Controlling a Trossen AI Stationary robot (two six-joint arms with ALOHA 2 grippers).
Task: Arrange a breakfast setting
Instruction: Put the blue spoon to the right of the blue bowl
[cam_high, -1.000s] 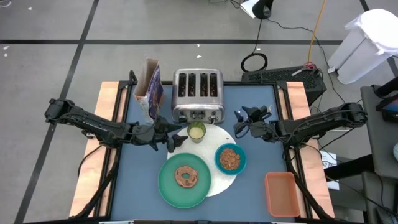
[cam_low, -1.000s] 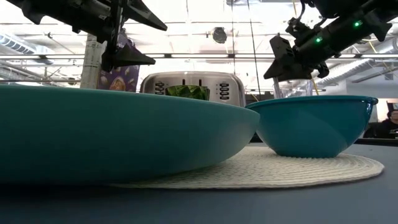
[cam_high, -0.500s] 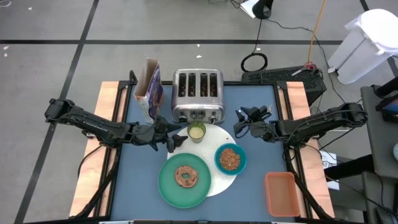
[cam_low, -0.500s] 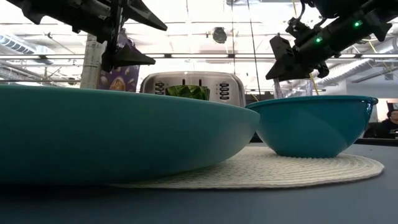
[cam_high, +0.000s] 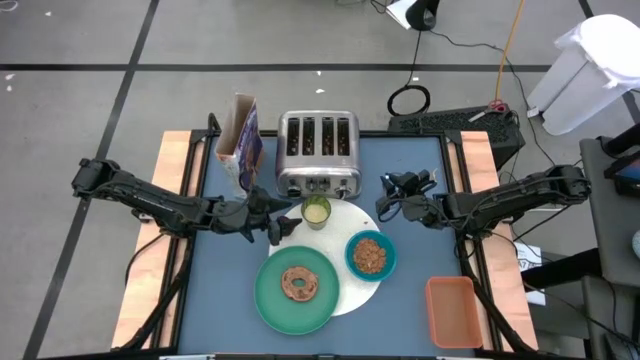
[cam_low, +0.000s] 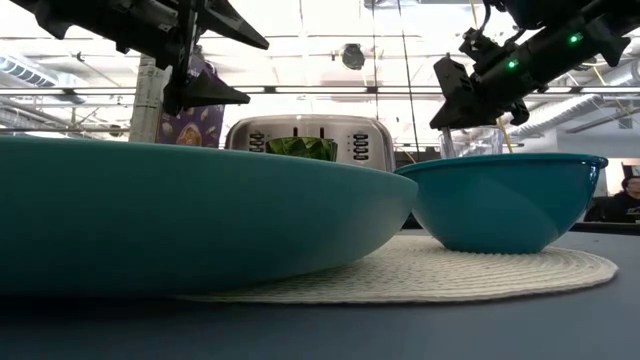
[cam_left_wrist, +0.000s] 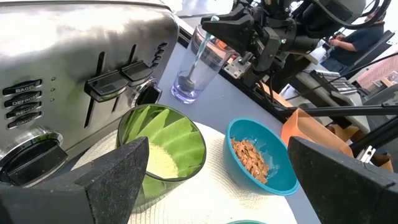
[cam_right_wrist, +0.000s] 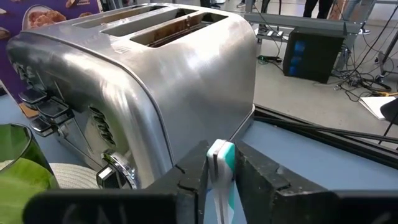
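- The metal spoon (cam_right_wrist: 219, 180) has a white-and-teal handle pinched between the jaws of the right gripper (cam_high: 392, 192); its long axis runs upright, bowl end down inside the clear glass (cam_left_wrist: 198, 65).
- That glass is a tall, smooth tumbler standing on the blue bench (cam_high: 420, 160) at 3 o'clock of the silver toaster (cam_high: 317, 151), just beside it.
- The large white round disc (cam_low: 500, 270) is a woven, ribbed mat lying flat in front of the toaster.
- The green plate (cam_high: 267, 300), round and glossy, overlaps the mat's 8 o'clock edge and carries the brown ring pastry (cam_high: 298, 283) at its centre.
- The smaller teal bowl (cam_high: 351, 247), at the mat's 3 o'clock side, holds brown cereal flakes.
- The small yellow-green cup (cam_left_wrist: 163, 149), translucent, sits at the mat's 12 o'clock edge by the toaster's levers, with pale liquid inside.
- The left gripper (cam_high: 277, 228) hovers at 9 o'clock of the cup, jaws spread wide and empty.
- A purple cereal box (cam_high: 243, 135) stands at 9 o'clock of the toaster.
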